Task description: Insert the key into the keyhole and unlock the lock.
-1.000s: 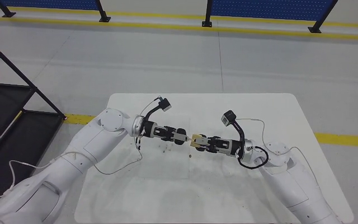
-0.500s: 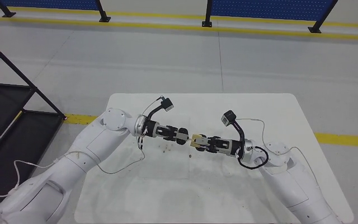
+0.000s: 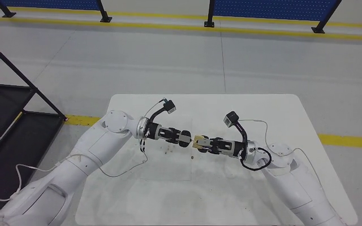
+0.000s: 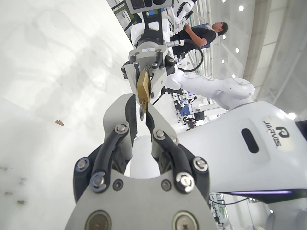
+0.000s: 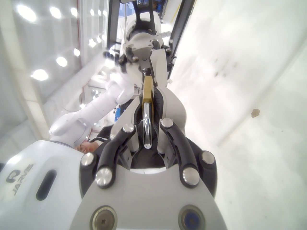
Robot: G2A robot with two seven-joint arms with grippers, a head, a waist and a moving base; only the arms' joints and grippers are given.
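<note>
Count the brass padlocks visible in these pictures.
1. The brass padlock is held above the table, in the right gripper; the left gripper is slightly open around a key at its base.

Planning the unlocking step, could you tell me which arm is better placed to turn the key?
Left: the left fingers are parted around the key at the lock's free end, while the right fingers only clamp the lock body.

A white table [image 3: 283,113] stands on grey floor [image 3: 141,62] with yellow lines [image 3: 169,26], blue barriers [image 3: 271,7] behind.
</note>
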